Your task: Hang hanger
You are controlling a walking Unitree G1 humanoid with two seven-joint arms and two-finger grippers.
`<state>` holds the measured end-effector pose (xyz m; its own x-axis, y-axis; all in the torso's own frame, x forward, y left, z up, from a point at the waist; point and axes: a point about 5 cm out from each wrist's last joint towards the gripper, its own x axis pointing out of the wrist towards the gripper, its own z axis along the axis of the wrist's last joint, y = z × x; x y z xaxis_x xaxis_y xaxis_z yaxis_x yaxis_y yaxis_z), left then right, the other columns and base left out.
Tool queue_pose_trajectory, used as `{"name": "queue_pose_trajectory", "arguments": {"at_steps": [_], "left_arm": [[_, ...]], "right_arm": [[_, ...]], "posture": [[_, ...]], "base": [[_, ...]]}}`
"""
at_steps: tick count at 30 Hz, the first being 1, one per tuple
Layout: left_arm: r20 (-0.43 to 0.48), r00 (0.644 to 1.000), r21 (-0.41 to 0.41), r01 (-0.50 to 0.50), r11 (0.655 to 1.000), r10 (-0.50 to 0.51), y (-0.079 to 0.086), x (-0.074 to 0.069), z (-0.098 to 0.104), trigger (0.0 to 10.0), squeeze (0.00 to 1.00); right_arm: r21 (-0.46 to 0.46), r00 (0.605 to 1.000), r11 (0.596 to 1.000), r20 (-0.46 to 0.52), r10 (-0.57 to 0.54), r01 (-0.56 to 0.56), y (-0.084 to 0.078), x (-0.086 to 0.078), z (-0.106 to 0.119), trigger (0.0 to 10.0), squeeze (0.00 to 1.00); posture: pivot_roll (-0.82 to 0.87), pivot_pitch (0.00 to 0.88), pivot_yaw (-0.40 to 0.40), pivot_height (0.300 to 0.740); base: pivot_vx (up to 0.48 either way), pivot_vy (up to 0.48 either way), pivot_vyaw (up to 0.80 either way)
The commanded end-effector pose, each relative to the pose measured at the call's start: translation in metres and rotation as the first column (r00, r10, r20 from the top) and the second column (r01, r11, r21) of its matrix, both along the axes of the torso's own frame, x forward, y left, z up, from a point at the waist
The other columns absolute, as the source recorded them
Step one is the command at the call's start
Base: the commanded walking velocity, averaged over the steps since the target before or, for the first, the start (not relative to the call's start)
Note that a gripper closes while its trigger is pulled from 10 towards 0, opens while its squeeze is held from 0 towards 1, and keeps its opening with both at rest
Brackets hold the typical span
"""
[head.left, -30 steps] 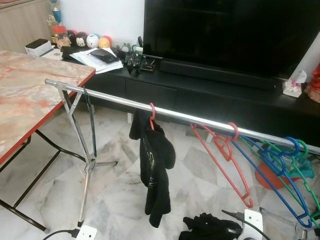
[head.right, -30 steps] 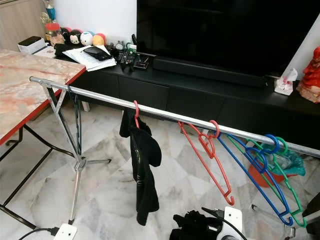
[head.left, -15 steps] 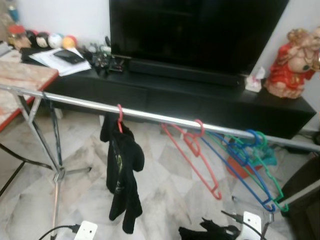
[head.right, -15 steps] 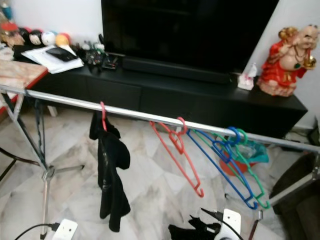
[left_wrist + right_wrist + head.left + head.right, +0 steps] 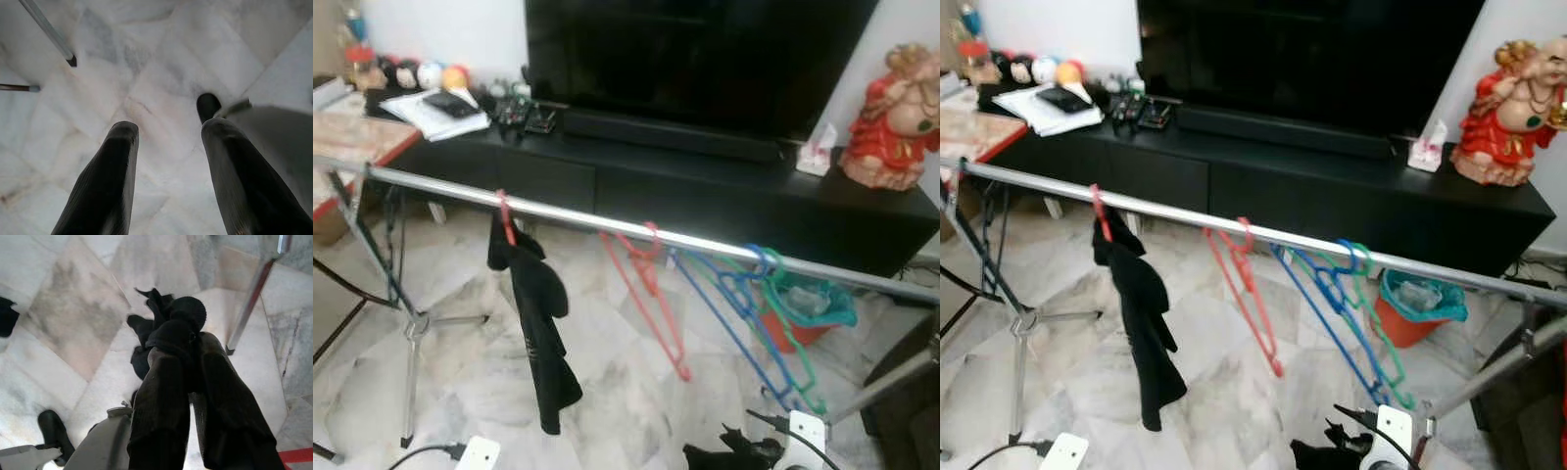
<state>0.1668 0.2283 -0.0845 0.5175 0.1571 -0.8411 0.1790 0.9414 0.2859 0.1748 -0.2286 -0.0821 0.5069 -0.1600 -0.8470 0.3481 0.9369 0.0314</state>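
Observation:
A silver clothes rail [image 5: 578, 216] crosses the room in front of me. On it hangs a red hanger [image 5: 503, 213] carrying a black garment [image 5: 540, 313]. To its right hang an empty red hanger [image 5: 646, 294], a blue hanger [image 5: 734, 313] and a green hanger [image 5: 793, 343]. My right gripper [image 5: 188, 352] is low over the marble floor, shut on a bunched black cloth [image 5: 168, 323]; that cloth also peeks in as a dark bundle [image 5: 734, 452] at the bottom of the eye view. My left gripper [image 5: 168, 129] hangs open above the floor with nothing between its fingers.
Behind the rail stands a black TV stand [image 5: 705, 186] with a large TV [image 5: 695, 59] and a red statue [image 5: 896, 117]. An orange bin with a teal bag [image 5: 803, 308] sits under the rail. A marble table [image 5: 352, 142] is at left. White parts of my own arms show at the bottom of the eye view.
The whole picture has shifted: the camera turned right, bringing the red statue and bin into view and pushing the table to the edge. The hangers keep their order on the rail.

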Motion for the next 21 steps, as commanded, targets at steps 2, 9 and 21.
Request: {"name": "queue_pose_trajectory", "arguments": {"at_steps": [2, 9, 21], "left_arm": [[-0.007, 1.0, -0.014, 0.013, 1.0, -0.013, -0.007, -0.003, -0.003, 10.0, 0.0], [0.0, 1.0, -0.011, 0.019, 1.0, -0.019, -0.007, -0.003, -0.003, 10.0, 0.0], [0.083, 0.997, -0.051, 0.0, 0.999, 0.004, -0.009, 0.011, 0.004, 10.0, 0.0]], "right_arm": [[-0.009, 1.0, 1.0, 0.014, -0.006, 0.006, -0.005, 0.003, 0.003, 10.0, 0.0], [-0.008, 1.0, 1.0, 0.017, -0.01, 0.01, -0.006, 0.002, 0.003, 10.0, 0.0], [-0.006, 1.0, 1.0, 0.009, -0.012, 0.012, -0.004, -0.001, 0.001, 10.0, 0.0]], "posture": [[0.01, 0.0, -0.083, 0.74], [0.01, 0.0, -0.084, 0.74], [0.01, 0.0, -0.06, 0.74]], "base": [[0.0, -0.364, 0.0], [0.0, -0.363, 0.0], [0.0, -0.054, 0.0]]}}
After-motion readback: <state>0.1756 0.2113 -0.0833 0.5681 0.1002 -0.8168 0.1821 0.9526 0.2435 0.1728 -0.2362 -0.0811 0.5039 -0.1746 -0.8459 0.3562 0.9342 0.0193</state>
